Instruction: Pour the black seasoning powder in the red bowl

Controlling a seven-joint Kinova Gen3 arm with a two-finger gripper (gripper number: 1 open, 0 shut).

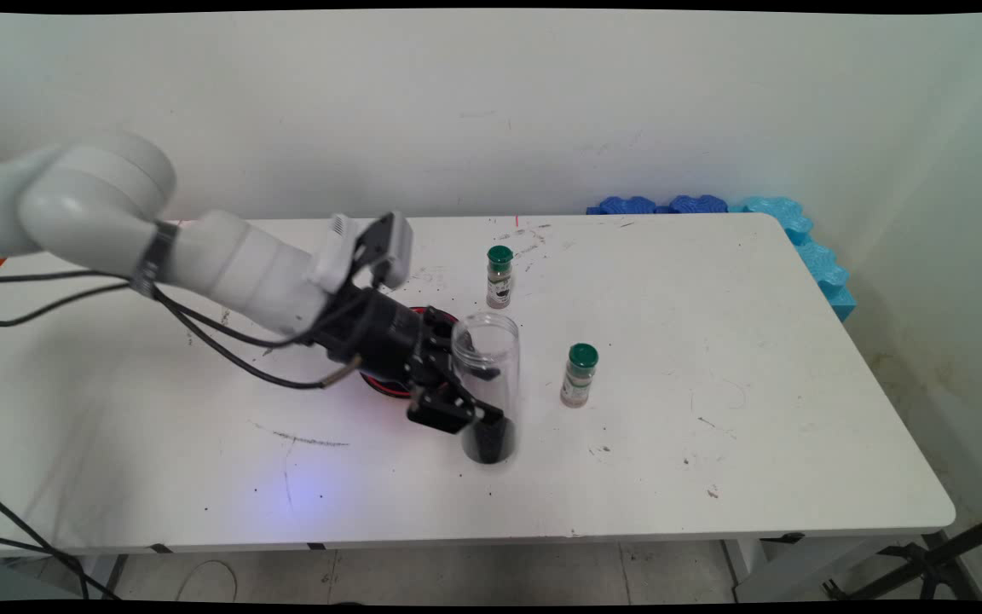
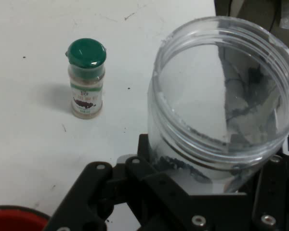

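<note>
The tool (image 1: 474, 401) is closed around the clear plastic jar (image 1: 488, 384), which is held upright above the tabletop (image 1: 755, 358) with dark grains in its bottom, between a red-rimmed dish (image 1: 384, 384) behind the tool and two green-capped spice bottles (image 1: 579, 375) (one near, one farther back (image 1: 499, 276)). The jar looks light, stiff and smooth-walled, so probably slippery; its lower body, where the fingers sit, seems the soundest hold.

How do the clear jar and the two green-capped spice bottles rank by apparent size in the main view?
1. Clear jar, largest, between the gripper's fingers.
2-3. Far spice bottle and near spice bottle: look alike, so unranked.
</note>
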